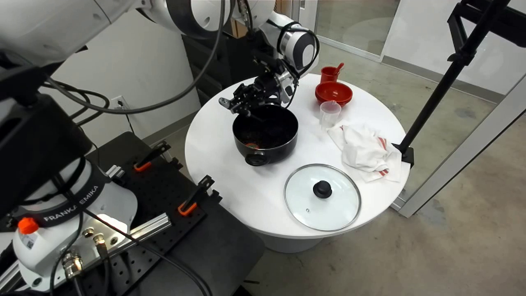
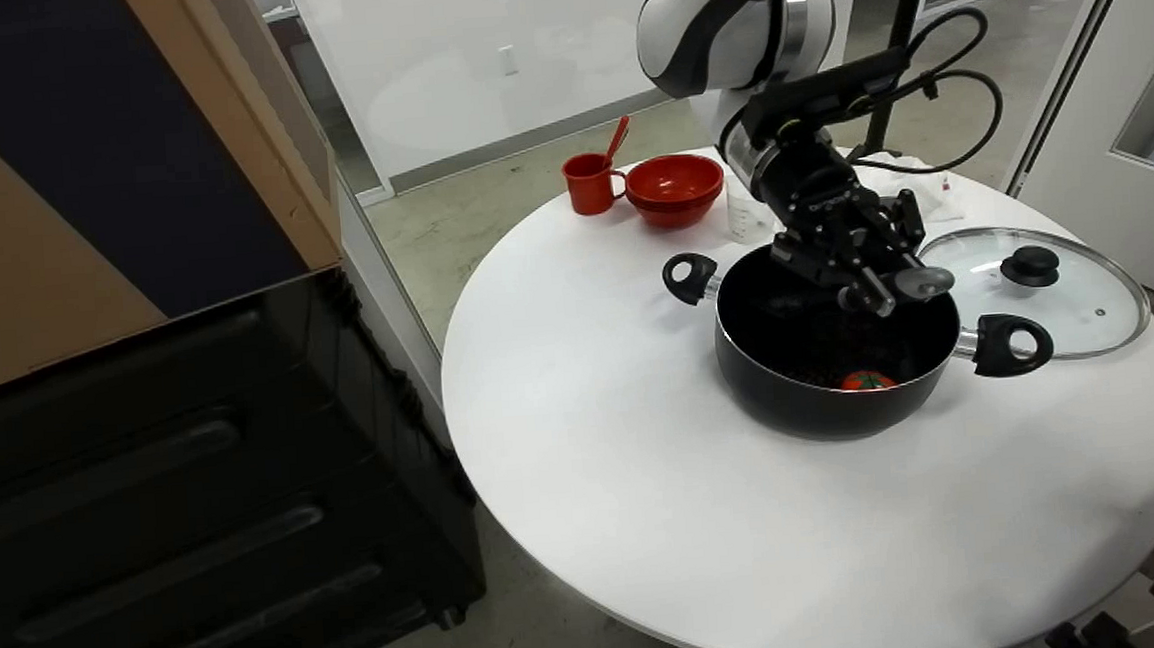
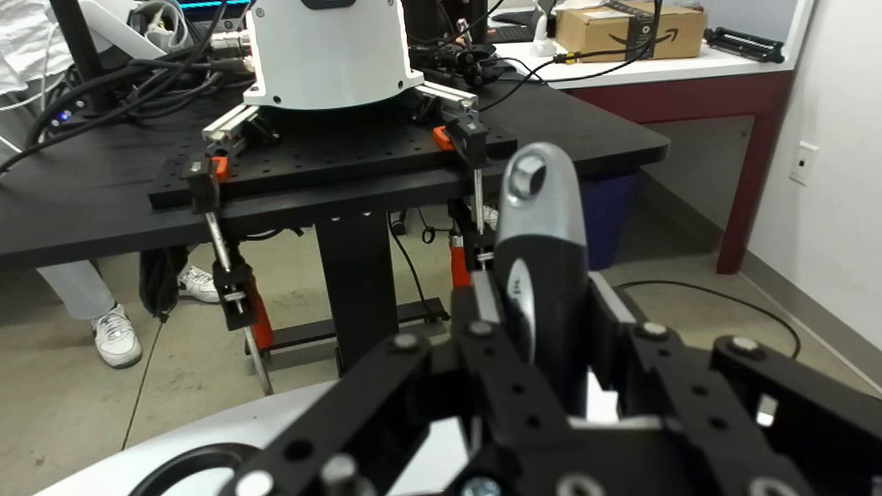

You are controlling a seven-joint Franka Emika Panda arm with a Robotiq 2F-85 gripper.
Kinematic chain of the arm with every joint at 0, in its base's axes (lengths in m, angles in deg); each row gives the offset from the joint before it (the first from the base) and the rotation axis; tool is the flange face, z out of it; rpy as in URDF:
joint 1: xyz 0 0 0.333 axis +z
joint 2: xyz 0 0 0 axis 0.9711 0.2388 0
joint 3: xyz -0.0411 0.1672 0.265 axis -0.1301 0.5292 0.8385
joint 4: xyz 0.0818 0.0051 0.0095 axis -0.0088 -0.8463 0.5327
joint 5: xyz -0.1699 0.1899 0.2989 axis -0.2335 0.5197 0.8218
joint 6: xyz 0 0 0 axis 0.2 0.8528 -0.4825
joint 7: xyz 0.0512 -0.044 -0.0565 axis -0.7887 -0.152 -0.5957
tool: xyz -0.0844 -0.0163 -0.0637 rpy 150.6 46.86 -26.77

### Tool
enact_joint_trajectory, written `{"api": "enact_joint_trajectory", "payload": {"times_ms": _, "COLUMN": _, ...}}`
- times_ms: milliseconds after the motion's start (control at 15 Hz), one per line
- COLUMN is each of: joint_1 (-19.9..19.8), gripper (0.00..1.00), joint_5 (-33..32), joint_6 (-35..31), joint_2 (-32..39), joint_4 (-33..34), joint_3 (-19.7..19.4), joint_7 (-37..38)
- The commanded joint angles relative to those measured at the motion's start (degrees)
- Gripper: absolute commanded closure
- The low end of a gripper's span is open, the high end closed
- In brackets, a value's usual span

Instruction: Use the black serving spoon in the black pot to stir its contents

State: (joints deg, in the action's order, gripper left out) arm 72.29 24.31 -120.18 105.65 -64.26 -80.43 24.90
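Jaws clamp spoon [image 3: 544, 275]; pot [image 2: 811, 412] contents [image 2: 867, 380] show only in both exterior views.

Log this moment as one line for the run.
gripper: closed on spoon, over pot; pot: uncovered; lid: on table; tomato: in pot; stirring: can't tell

A robotics lab, by the look of it: a white robot arm [image 1: 61, 28] stands on a perforated plate [image 3: 331, 157], screw clamps [image 3: 202, 187] hold that plate to a black worktop [image 3: 76, 200], a grey cable [image 1: 139, 110] loops past, and a glass panel [image 1: 355, 24] borders a bare concrete floor [image 1: 464, 263].
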Motion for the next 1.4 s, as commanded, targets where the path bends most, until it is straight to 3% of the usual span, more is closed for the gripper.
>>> {"api": "enact_joint_trajectory", "payload": {"times_ms": 0, "joint_1": 2.6, "gripper": 0.92, "joint_5": -0.4, "joint_6": 0.9, "joint_2": 0.6, "joint_4": -0.4, "joint_3": 1.3, "joint_7": 0.0}}
{"api": "enact_joint_trajectory", "payload": {"times_ms": 267, "joint_1": 5.1, "gripper": 0.92, "joint_5": -1.6, "joint_6": 1.1, "joint_2": -1.5, "joint_4": -4.7, "joint_3": 2.1, "joint_7": -1.6}}
{"api": "enact_joint_trajectory", "payload": {"times_ms": 533, "joint_1": 5.1, "gripper": 0.92, "joint_5": -2.8, "joint_6": 3.4, "joint_2": -6.1, "joint_4": -10.7, "joint_3": 2.1, "joint_7": -4.7}}
{"api": "enact_joint_trajectory", "payload": {"times_ms": 933, "joint_1": 1.7, "gripper": 0.92, "joint_5": -5.3, "joint_6": 8.8, "joint_2": -16.1, "joint_4": -20.9, "joint_3": 0.8, "joint_7": -11.6}}
{"api": "enact_joint_trajectory", "payload": {"times_ms": 1333, "joint_1": -3.4, "gripper": 0.92, "joint_5": -4.1, "joint_6": 8.9, "joint_2": -19.7, "joint_4": -22.8, "joint_3": -3.0, "joint_7": -10.5}}
